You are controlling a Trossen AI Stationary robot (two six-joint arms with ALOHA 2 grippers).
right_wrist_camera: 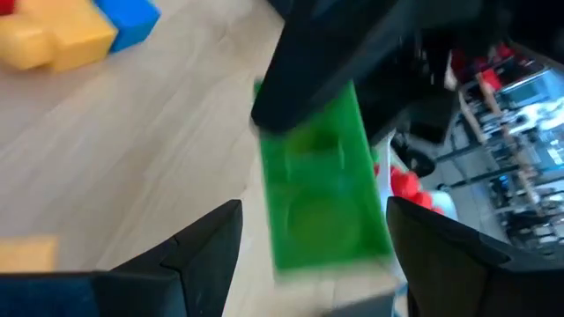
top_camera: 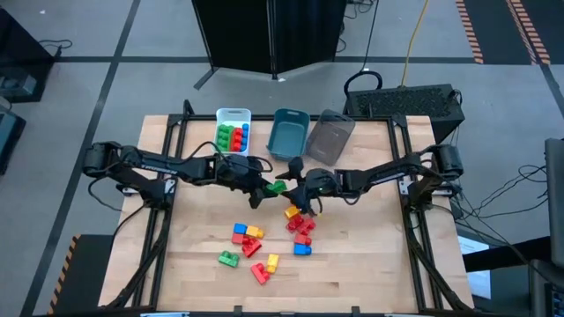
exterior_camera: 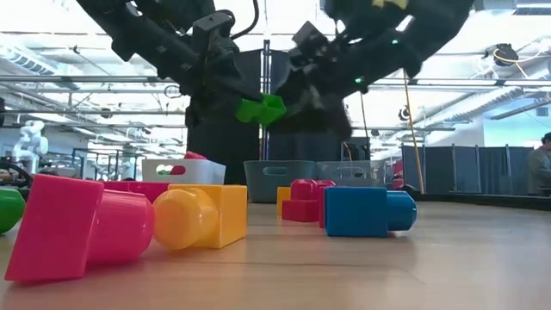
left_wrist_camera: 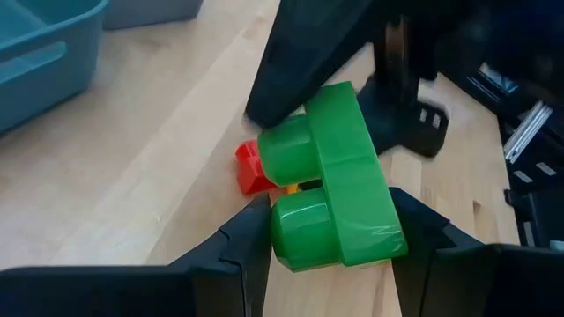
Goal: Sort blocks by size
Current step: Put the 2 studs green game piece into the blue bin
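A wooden counter (top_camera: 370,264) seen from above, with two dark robot arms reaching in from either side and meeting near its middle. At the left, the left pincer (top_camera: 261,187) is clamped on a green brick (top_camera: 278,187), which it holds up in the air above the counter; in the left wrist view the brick (left_wrist_camera: 330,180) sits between that pincer's two fingers with its two round studs pointing sideways. Just to the right, the right pincer (top_camera: 295,188) is at the same green brick from the other side, its fingers standing apart on either side of the brick (right_wrist_camera: 319,189) without pressing on it. Below the pincers, loose bricks (top_camera: 264,242) in red, yellow, blue and green lie scattered on the counter. Along the far edge stand three bins: a white bin (top_camera: 233,114) holding green, red and blue bricks, then a teal bin (top_camera: 289,132), then a grey bin (top_camera: 330,138).
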